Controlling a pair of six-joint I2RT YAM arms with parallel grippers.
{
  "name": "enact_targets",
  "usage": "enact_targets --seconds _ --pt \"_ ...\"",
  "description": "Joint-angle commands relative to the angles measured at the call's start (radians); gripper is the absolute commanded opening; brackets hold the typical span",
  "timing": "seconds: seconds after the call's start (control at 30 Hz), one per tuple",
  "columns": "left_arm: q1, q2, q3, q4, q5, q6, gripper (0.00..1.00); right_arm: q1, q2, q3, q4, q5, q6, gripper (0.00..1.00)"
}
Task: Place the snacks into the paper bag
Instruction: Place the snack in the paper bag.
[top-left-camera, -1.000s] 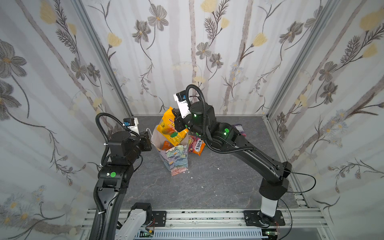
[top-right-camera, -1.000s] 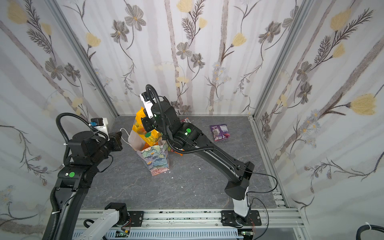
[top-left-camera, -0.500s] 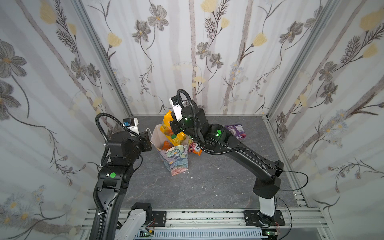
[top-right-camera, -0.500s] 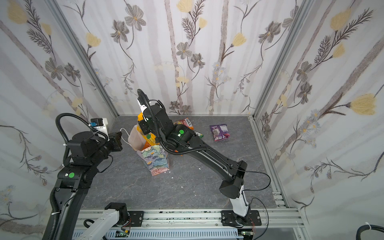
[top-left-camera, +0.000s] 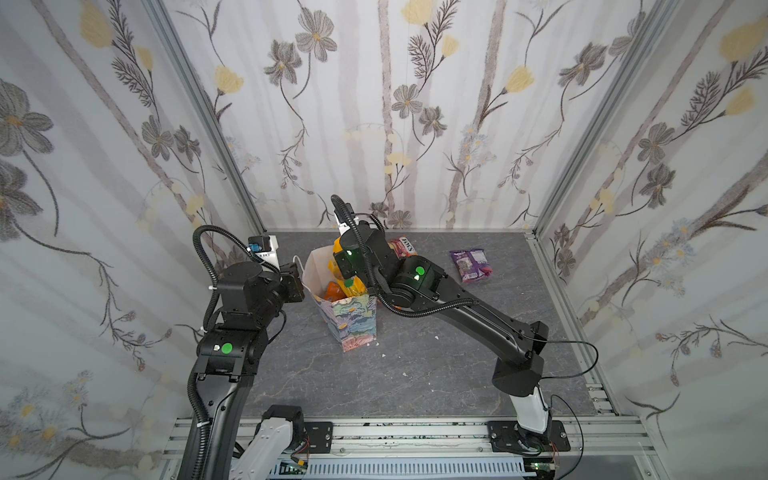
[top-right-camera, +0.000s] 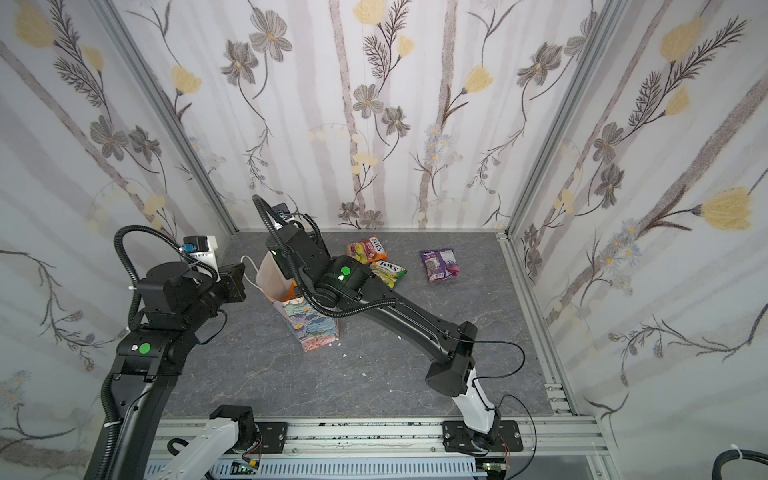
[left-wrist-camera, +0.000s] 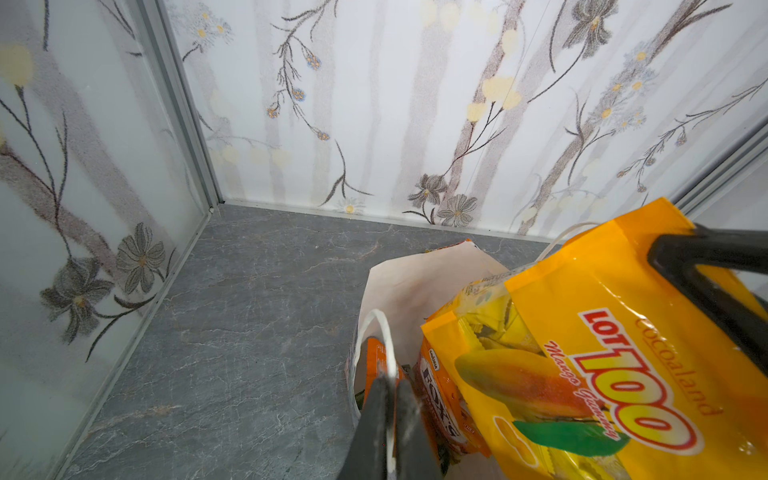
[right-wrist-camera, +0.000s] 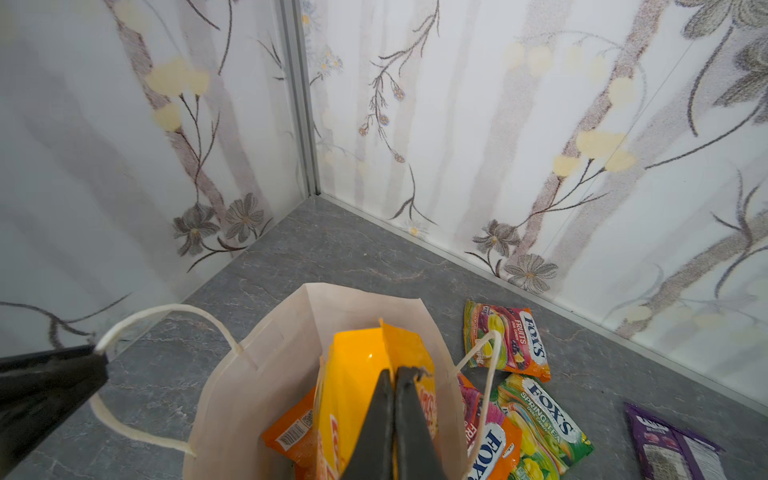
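The paper bag (top-left-camera: 353, 324) (top-right-camera: 313, 328) stands upright with its mouth open, white lining (right-wrist-camera: 266, 374) showing. My left gripper (left-wrist-camera: 390, 384) (top-left-camera: 296, 282) is shut on the near white cord handle (right-wrist-camera: 166, 309) and holds it out to the side. My right gripper (right-wrist-camera: 395, 374) is shut on the top edge of the yellow mango packet (left-wrist-camera: 582, 353) (right-wrist-camera: 357, 365), which hangs partly inside the bag. Orange packets (right-wrist-camera: 291, 432) lie inside. In both top views the right fingertips are hidden under the wrist.
Loose snacks lie on the grey floor to the right of the bag: an orange-pink FOX'S packet (top-right-camera: 367, 251) (right-wrist-camera: 509, 345), a green FOX'S packet (top-right-camera: 388, 272) (right-wrist-camera: 540, 428), another FOX'S packet (right-wrist-camera: 494, 440) against the bag, and a purple packet (top-left-camera: 471, 266) (top-right-camera: 439, 265). Walls enclose three sides.
The right arm has moved down, carrying the yellow packet from above the bag into its mouth. The left arm has not moved.
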Motion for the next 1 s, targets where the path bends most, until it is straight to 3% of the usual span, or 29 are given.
enact_targets --seconds 0.0,0.4,0.67,0.8,0.97 --pt "0.000 0.002 -0.001 0.028 0.016 0.001 0.07 0.002 0.010 0.020 0.034 0.125 -0.001 0.00" --pt "-0.001 0.005 -0.006 0.031 0.031 0.000 0.07 0.002 0.061 0.023 0.045 0.244 -0.027 0.00" --pt "-0.003 0.003 -0.007 0.036 0.037 0.001 0.07 0.001 0.083 0.024 0.082 0.213 -0.035 0.01" --pt "-0.005 -0.004 -0.011 0.034 0.020 0.002 0.07 0.002 0.092 0.023 0.094 0.182 -0.039 0.22" --pt "-0.007 -0.006 -0.011 0.033 0.001 0.003 0.07 0.004 0.079 0.024 0.114 0.163 -0.052 0.32"
